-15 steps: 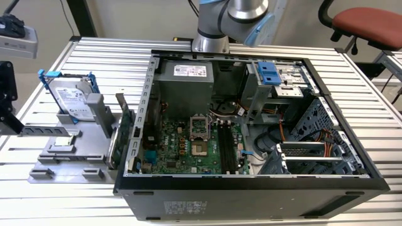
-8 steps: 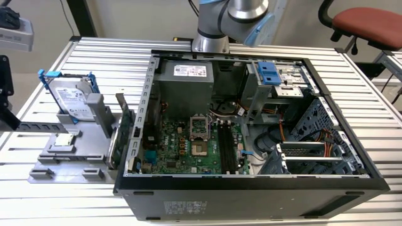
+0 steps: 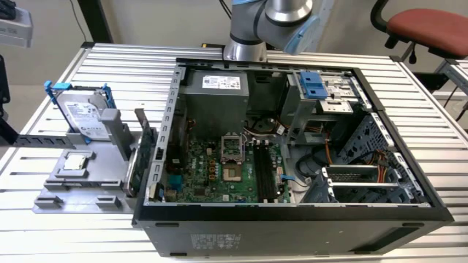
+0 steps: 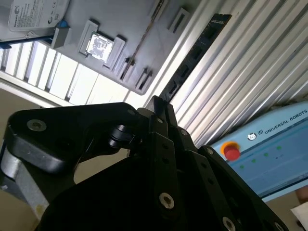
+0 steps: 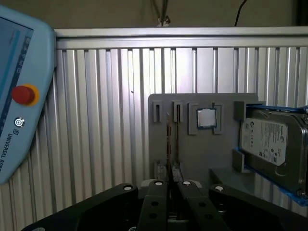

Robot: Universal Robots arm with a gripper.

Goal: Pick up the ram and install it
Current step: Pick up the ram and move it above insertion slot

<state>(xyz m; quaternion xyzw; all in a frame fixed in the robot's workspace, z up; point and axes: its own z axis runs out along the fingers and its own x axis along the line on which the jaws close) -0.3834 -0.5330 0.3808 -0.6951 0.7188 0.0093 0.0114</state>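
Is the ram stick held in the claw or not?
Held. In the second wrist view the long, dark bluish-green ram stick juts out from between the tips of the shut claw.

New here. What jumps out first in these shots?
The open PC tower, lying on its side on the slatted table with its motherboard exposed, dominates the exterior view. On that view's left a grey fixture carries a silver hard drive in blue brackets. In the second wrist view the black gripper, shut on the dark ram, hangs well above that fixture.
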